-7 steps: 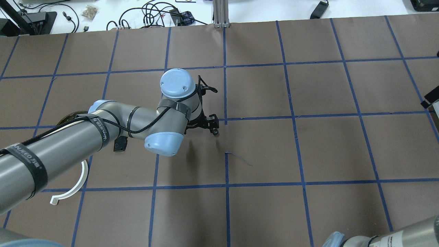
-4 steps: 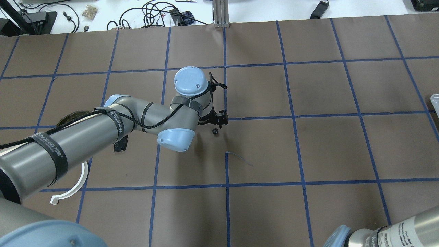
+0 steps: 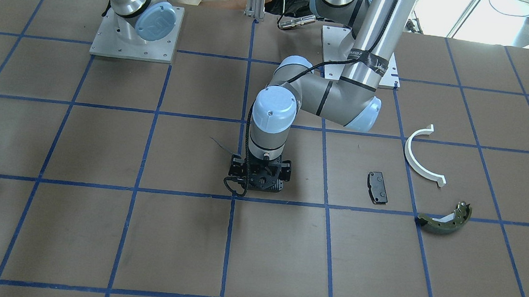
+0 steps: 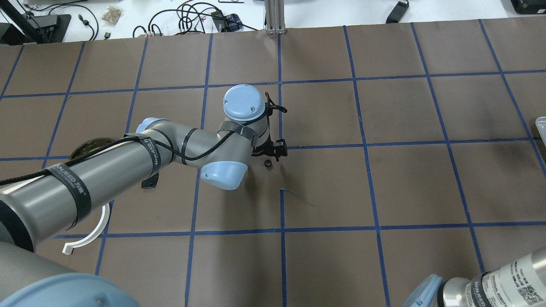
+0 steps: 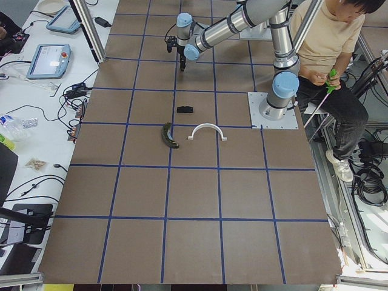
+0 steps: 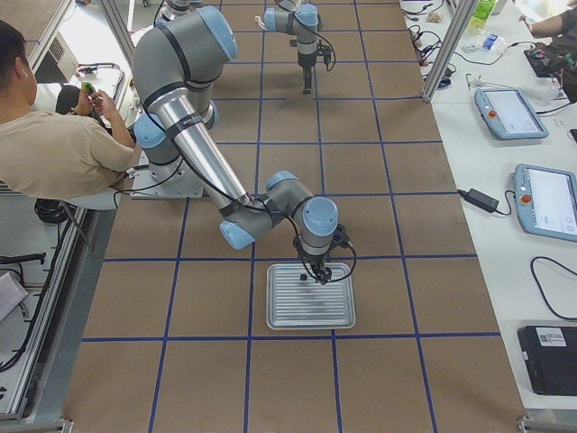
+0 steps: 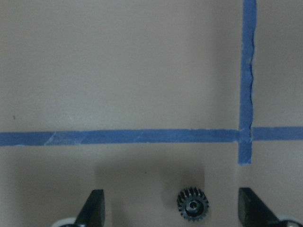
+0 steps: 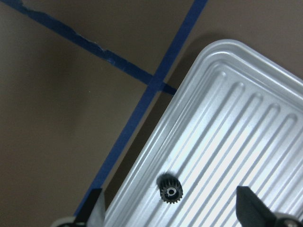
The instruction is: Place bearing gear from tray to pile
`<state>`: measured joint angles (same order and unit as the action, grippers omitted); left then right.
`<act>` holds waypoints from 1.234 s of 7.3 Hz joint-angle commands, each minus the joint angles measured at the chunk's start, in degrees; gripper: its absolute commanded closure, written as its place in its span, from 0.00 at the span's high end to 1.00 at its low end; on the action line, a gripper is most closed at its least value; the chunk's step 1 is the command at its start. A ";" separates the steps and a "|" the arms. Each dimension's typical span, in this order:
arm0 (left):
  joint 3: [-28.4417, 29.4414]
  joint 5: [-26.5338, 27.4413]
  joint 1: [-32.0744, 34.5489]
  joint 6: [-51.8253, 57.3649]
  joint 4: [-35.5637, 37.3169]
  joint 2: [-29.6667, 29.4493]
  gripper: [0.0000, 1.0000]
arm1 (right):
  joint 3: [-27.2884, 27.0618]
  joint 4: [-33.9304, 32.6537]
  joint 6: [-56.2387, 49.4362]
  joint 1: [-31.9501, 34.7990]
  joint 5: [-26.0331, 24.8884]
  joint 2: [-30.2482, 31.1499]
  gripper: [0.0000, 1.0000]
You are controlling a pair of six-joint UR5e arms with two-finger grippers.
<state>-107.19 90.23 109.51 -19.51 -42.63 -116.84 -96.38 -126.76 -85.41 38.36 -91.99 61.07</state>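
Open wide at the left gripper (image 7: 171, 203), holding nothing, a small gear (image 7: 193, 209) loose on the table (image 7: 118, 71) between its fingers (image 7: 94, 208). Open too at the right gripper (image 8: 169, 196), over a second gear (image 8: 170, 191) on the tray (image 8: 246, 118). Pile (image 3: 378, 187) off at 3 o'clock, front view.

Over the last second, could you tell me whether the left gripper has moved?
Yes: in the overhead view the left gripper shifted right, toward the vertical blue tape line, the gear still between its fingers.

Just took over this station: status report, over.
Left gripper open over small black toothed gear on the brown table. Right gripper open over second black gear in the ribbed metal tray. Nothing seen blocking either.
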 commanded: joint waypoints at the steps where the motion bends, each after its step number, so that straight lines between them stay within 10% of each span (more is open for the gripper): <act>1: -0.03 0.48 0.61 -0.09 0.00 -0.49 0.71 | 0.32 -0.69 -2.83 -1.01 -0.03 -2.00 0.94; 4: 0.06 0.48 1.67 -0.09 0.44 -1.19 0.44 | 0.32 -0.69 -4.15 -1.01 -0.03 -2.63 0.74; 6: 0.06 0.48 1.76 -0.09 0.53 -1.19 0.00 | 0.23 -0.69 -3.89 -1.01 -0.03 -2.71 0.65; 9: 0.32 0.65 1.50 0.60 0.00 0.64 0.00 | 0.14 -0.69 -3.72 -1.01 -0.03 -3.07 0.56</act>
<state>-107.01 90.75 111.22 -19.44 -42.20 -117.40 -96.21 -127.44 -89.27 37.36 -91.98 58.11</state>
